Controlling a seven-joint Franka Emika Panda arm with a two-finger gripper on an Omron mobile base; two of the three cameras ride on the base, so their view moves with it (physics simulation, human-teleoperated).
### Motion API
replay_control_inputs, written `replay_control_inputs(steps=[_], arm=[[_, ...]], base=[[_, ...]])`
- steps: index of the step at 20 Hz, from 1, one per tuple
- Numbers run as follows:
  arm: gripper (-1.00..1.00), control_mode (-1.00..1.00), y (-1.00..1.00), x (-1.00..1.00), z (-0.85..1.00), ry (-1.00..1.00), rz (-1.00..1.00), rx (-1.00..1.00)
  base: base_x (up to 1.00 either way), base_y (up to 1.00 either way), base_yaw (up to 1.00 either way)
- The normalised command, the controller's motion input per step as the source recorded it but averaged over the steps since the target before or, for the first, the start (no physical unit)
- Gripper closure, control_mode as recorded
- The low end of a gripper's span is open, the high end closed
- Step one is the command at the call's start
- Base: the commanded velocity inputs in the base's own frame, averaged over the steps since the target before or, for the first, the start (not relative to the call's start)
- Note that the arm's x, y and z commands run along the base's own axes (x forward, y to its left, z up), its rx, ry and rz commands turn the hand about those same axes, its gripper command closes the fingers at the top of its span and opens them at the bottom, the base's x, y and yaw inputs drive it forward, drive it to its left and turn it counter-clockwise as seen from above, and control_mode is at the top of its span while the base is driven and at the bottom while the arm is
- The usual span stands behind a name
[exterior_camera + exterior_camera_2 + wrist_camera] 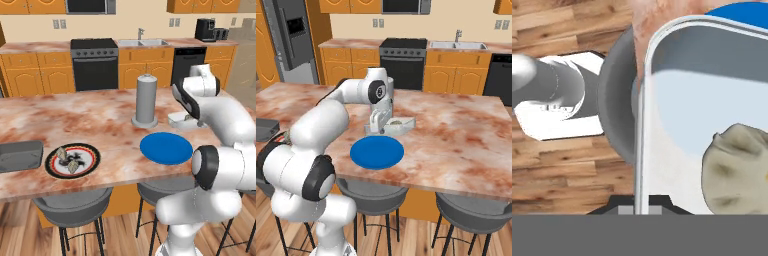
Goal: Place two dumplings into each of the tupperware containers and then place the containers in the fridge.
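Seen from the left base view, far left of the blue plate (166,148): a dark grey container (20,154) at the worktop (100,117) edge, then a black-and-red-rimmed plate (73,160) carrying dumplings (67,159), with a grey cylinder (146,100) just behind the blue plate. Shown close in the hand view alone: one dumpling (737,170) lying inside the pale container (662,100). Right of and behind the blue plate, gripper (376,128) clamped shut on that pale container's rim.

Orange cabinets (35,75) line cream walls (30,22) – wood floor (20,235), grey stools (72,205) below
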Motion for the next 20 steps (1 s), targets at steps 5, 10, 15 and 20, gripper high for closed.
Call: replay_control_inputs(steps=[5, 10, 15, 20], arm=[[1.00, -1.00, 0.32, -0.50, 0.14, -0.05, 0.30, 0.14], [1.00, -1.00, 0.02, -0.46, 0.32, -0.01, 0.04, 0.09], [1.00, -1.00, 0.00, -0.38, 0.31, 0.00, -0.19, 0.05], [1.00, -1.00, 0.14, -0.50, 0.17, -0.02, -0.13, 0.02]], base=[[0.00, 0.00, 0.00], [0.00, 0.00, 0.00], [0.00, 0.00, 0.00], [0.00, 0.00, 0.00]])
